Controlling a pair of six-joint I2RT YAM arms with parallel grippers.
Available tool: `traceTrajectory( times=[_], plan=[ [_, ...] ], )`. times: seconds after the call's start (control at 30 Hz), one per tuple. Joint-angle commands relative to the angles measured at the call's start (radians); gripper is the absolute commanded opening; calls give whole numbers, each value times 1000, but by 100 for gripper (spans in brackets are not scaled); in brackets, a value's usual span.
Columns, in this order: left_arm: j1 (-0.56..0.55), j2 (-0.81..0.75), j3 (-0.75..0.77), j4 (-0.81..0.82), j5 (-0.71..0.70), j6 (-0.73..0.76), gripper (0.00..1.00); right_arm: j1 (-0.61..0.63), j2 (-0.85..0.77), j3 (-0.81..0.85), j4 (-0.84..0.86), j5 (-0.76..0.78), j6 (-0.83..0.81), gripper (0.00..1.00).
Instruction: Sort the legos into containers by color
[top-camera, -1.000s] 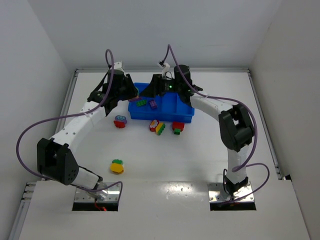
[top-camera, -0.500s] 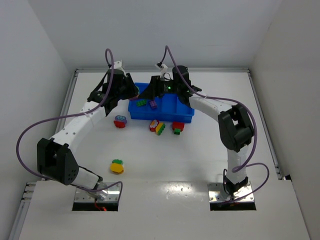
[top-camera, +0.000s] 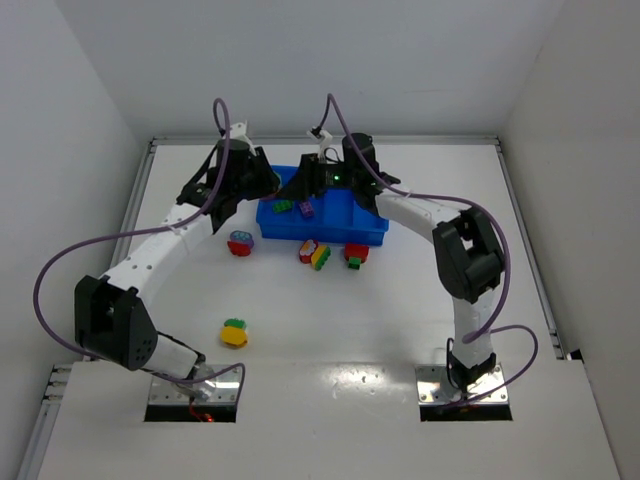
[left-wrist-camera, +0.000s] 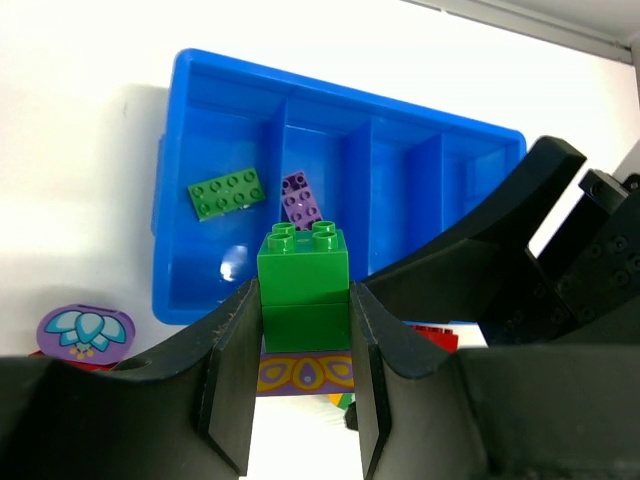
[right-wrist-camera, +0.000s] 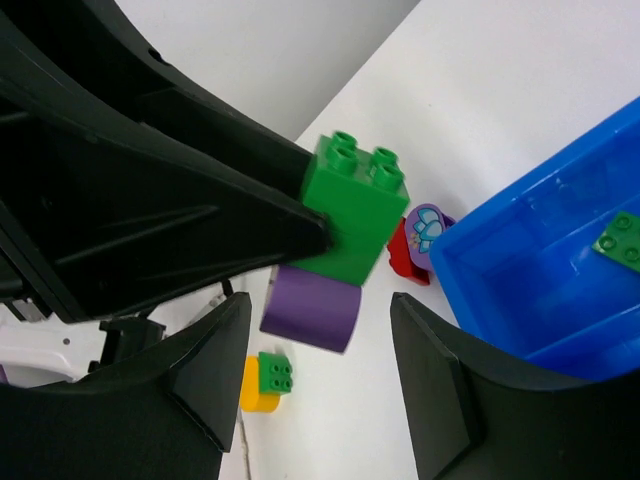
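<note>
One white tabletop (top-camera: 400, 310), white walls (top-camera: 90, 120) on three sides, with broad open room on its right half and along the near edge. One blue tray (top-camera: 375, 233) sits toward the far edge, four compartments side by side. The leftmost holds one flat green plate (left-wrist-camera: 227, 192). The next holds one purple brick (left-wrist-camera: 300, 200).

Both my pincers meet at the tray's left end. My left pincer (left-wrist-camera: 303, 292) is pinching one green brick (left-wrist-camera: 303, 262), a purple piece (right-wrist-camera: 310, 310) stuck under it, up off the tabletop. My right pincer (right-wrist-camera: 322, 318) stands spread, a finger either side of that purple piece, with a gap showing on one side.

Loose near the tray's front wall:
- one red-and-purple piece (top-camera: 240, 243)
- a red brick (top-camera: 307, 249) touching a yellow brick (top-camera: 321, 258)
- one red-and-green piece (top-camera: 355, 253)

One yellow-and-green piece (top-camera: 234, 333) lies well apart, nearer my left base (top-camera: 190, 392).
</note>
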Motion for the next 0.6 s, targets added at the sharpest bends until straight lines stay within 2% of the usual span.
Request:
traceTrajectory(
  times=[0.0, 0.17, 0.33, 0.43, 0.57],
  plan=[
    [-16, -23, -8, 39, 10, 9, 0, 14, 6, 46, 68, -12, -8, 59],
    [-26, -23, -17, 39, 10, 9, 0, 14, 6, 55, 77, -3, 1, 59],
    [-35, -23, -17, 48, 10, 9, 0, 14, 24, 66, 86, -3, 19, 51],
    [-35, -23, -17, 48, 10, 9, 0, 14, 33, 75, 86, -3, 19, 42],
    [-35, -23, -17, 58, 10, 9, 0, 14, 33, 75, 97, -3, 30, 10]
  ],
)
